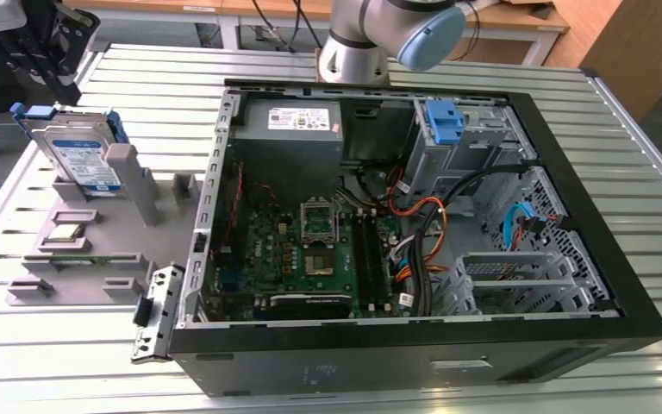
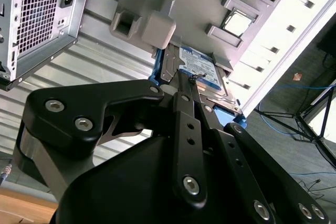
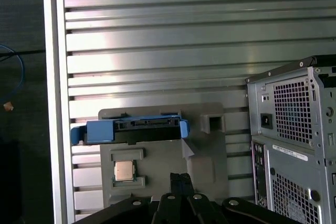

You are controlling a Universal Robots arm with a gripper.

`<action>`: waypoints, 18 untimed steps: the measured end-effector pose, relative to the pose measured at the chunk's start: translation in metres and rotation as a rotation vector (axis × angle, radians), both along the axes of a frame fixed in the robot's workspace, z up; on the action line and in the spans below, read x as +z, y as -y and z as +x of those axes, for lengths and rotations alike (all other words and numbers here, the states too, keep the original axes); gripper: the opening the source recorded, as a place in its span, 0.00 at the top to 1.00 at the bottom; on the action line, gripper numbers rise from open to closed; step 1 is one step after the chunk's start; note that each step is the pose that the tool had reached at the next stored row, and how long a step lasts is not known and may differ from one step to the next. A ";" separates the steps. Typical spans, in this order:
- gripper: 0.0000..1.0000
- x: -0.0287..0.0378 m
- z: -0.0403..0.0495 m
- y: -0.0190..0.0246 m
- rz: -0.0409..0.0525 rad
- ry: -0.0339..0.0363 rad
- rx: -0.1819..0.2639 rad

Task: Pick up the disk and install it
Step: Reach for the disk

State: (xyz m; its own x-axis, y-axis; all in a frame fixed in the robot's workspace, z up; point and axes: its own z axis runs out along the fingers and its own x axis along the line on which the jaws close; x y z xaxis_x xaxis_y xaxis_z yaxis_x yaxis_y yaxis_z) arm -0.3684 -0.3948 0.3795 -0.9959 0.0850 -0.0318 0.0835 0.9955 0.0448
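Observation:
The disk (image 1: 78, 155) is a silver drive with a blue-and-white label in a blue carrier. It stands upright on edge in a slot of the grey fixture (image 1: 96, 250), at the exterior view's left. My black gripper (image 1: 61, 73) hangs above and just behind it, apart from it. In both wrist views the two fingers (image 2: 184, 85) (image 3: 181, 182) are pressed together with nothing between them. The disk (image 2: 202, 69) lies just beyond the fingertips in the second wrist view. In the first wrist view I see the top edge of the disk (image 3: 131, 129).
The open computer case (image 1: 607, 302) lies on the slatted metal table (image 1: 641, 172), with the motherboard (image 1: 308, 246), the grey power supply (image 1: 290, 121) and a blue bracket (image 1: 444, 121) by the drive cage. A processor chip (image 1: 65, 233) rests on the fixture. The arm's base (image 1: 360, 43) stands behind the case.

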 end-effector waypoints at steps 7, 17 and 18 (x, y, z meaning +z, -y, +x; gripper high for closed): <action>0.90 -0.0049 0.0001 0.0000 0.0008 0.0001 0.000; 0.90 -0.0073 -0.0087 -0.0012 0.0007 -0.0001 0.000; 0.90 -0.0076 -0.0099 -0.0017 0.0008 0.0000 0.000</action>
State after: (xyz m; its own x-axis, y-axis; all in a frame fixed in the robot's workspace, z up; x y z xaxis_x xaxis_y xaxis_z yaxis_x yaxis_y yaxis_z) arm -0.3784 -0.3931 0.3719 -0.9959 0.0851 -0.0317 0.0837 0.9955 0.0456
